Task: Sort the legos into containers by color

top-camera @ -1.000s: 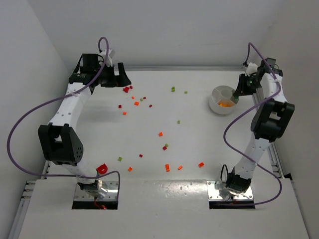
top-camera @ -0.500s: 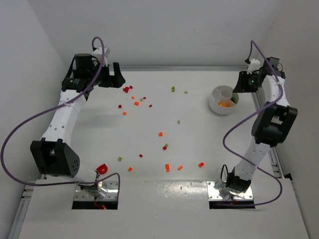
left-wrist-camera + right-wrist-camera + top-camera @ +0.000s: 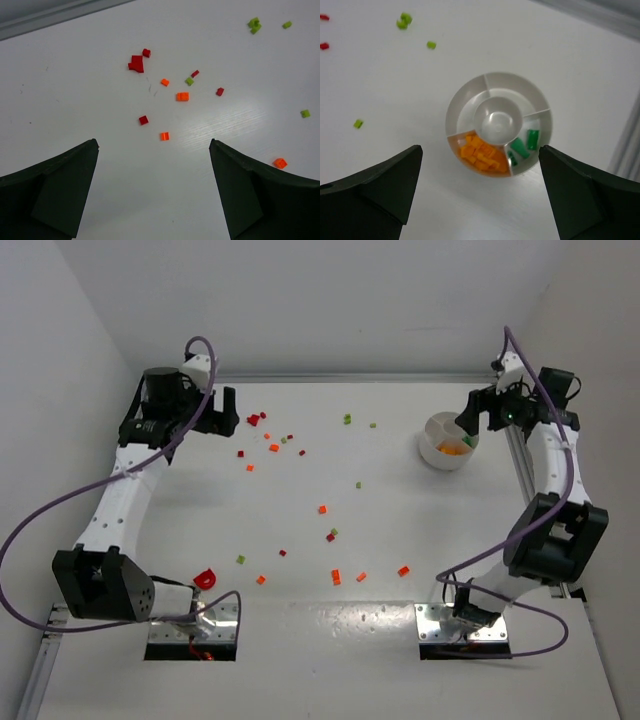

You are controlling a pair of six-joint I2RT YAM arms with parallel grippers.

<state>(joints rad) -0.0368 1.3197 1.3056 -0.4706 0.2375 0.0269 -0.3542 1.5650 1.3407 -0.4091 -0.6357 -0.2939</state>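
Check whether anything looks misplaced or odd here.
Dish looks tidy: orange bricks and green bricks each in their own section. One oddity: a red curved piece, bigger than any brick, lies by the left arm's base; unclear what it is.

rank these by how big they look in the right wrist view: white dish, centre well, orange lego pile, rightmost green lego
1. white dish
2. centre well and orange lego pile: about alike, not ranked
3. rightmost green lego, smallest by far
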